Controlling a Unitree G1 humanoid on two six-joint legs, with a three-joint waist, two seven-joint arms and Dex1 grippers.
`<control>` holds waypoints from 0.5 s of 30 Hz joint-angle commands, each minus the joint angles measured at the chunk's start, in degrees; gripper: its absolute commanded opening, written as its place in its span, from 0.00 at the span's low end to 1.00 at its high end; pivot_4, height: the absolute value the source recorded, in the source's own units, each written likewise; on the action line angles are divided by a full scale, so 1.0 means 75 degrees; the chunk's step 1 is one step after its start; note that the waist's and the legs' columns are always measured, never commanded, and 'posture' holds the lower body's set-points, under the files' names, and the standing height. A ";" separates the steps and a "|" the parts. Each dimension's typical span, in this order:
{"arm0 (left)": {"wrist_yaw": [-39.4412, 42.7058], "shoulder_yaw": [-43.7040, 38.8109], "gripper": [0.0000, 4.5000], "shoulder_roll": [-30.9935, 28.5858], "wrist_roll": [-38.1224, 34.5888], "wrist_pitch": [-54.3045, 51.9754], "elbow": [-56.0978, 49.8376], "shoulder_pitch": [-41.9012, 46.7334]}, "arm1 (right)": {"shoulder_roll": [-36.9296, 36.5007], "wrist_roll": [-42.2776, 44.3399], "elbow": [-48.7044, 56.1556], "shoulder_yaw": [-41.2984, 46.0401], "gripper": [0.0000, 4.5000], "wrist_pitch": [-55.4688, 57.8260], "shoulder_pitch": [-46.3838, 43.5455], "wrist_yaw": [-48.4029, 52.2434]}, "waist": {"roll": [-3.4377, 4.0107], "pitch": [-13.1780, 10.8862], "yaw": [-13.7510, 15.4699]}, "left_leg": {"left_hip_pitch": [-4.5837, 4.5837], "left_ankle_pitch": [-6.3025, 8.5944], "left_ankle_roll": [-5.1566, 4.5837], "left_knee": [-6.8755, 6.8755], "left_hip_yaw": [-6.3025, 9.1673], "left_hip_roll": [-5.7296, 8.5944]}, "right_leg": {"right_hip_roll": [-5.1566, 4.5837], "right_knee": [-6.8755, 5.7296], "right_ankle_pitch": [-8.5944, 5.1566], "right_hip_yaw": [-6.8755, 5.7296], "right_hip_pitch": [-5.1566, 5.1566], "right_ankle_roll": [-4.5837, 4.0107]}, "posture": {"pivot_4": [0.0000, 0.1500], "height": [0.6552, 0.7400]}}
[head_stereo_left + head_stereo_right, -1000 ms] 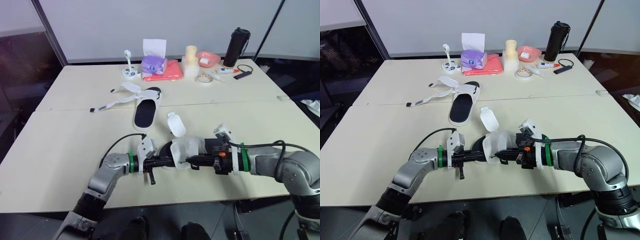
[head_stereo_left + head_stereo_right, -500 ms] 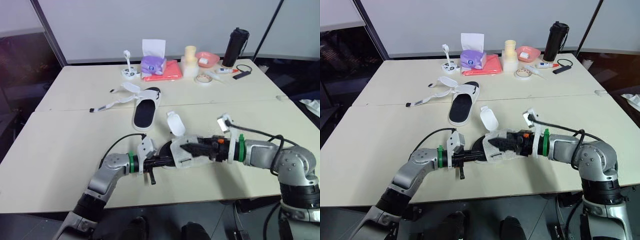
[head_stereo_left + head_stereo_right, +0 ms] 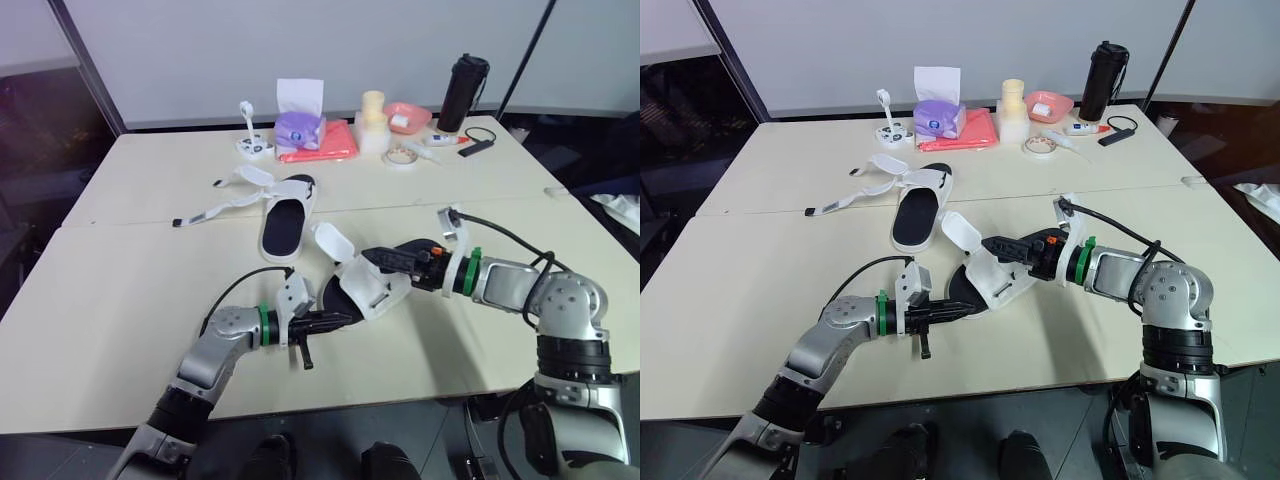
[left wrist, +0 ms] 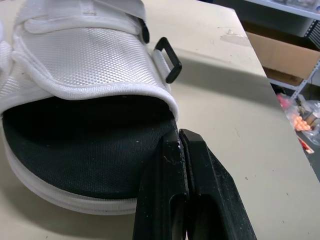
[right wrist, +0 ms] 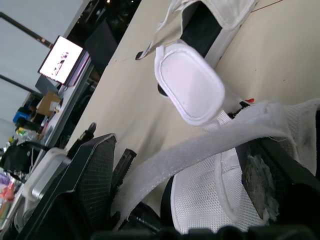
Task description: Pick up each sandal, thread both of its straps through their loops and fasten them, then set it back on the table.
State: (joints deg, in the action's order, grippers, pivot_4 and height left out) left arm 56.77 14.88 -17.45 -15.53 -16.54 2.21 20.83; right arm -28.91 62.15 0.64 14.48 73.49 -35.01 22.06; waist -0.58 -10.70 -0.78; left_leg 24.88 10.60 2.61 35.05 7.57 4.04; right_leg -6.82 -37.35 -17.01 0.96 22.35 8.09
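Note:
The near sandal (image 3: 366, 291), white with a black insole, lies in front of me with its oval strap flap (image 5: 190, 90) sticking up. My left gripper (image 3: 343, 319) is shut, its fingertips (image 4: 179, 145) against the rim of the insole at the sandal's open end. My right gripper (image 3: 372, 257) reaches in over the sandal's upper from the right and is open; a white strap (image 5: 200, 150) runs across between its spread fingers (image 5: 90, 175). The second sandal (image 3: 284, 216) lies farther back, its undone straps (image 3: 215, 210) trailing to the left.
Along the far edge stand a tissue box (image 3: 298, 125), a red cloth (image 3: 328, 141), a yellowish cup stack (image 3: 372, 108), a pink bowl (image 3: 405, 115), a tape roll (image 3: 402, 157) and a black bottle (image 3: 457, 93). A seam (image 3: 520, 200) crosses the table (image 3: 120, 290).
My right gripper has gone from shut to open and swung from the sandal's near side over its upper. The sandal's upper and flap shifted left. The left gripper stayed put.

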 commanded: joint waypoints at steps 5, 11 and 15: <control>-0.0033 -0.0011 0.00 -0.0027 -0.0017 0.0045 -0.0136 -0.0014 | -0.0324 0.0441 0.0514 -0.0012 0.88 0.0366 -0.0488 0.0821 | 0.0002 -0.0001 -0.0003 | 0.0000 0.0000 0.0000 -0.0001 -0.0001 0.0000 | 0.0000 -0.0001 0.0001 0.0001 0.0002 0.0002 | 1.00 1.00; -0.0004 0.0084 0.00 0.0023 0.0027 0.0099 -0.0096 -0.0012 | -0.0663 0.0405 0.0263 -0.0276 0.88 0.0626 -0.1169 0.1590 | 0.0006 -0.0003 -0.0013 | 0.0000 0.0000 0.0000 -0.0002 -0.0003 0.0000 | 0.0001 -0.0001 0.0001 0.0001 0.0005 0.0002 | 1.00 1.00; -0.0017 0.0089 0.00 0.0051 0.0041 0.0128 -0.0081 -0.0010 | -0.0791 0.0194 -0.0008 -0.0545 0.88 0.0665 -0.1463 0.1987 | 0.0006 -0.0003 -0.0006 | 0.0000 0.0000 0.0000 -0.0004 -0.0006 0.0000 | 0.0000 -0.0001 0.0001 0.0001 0.0005 0.0002 | 1.00 1.00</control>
State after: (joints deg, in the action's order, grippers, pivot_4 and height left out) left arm 56.74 15.08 -17.29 -15.38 -16.52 2.28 20.74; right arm -34.08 63.67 0.34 10.40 78.55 -44.26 35.07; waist -0.54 -10.73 -0.82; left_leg 24.88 10.60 2.61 35.02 7.52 4.04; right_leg -6.82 -37.36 -17.01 0.97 22.39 8.10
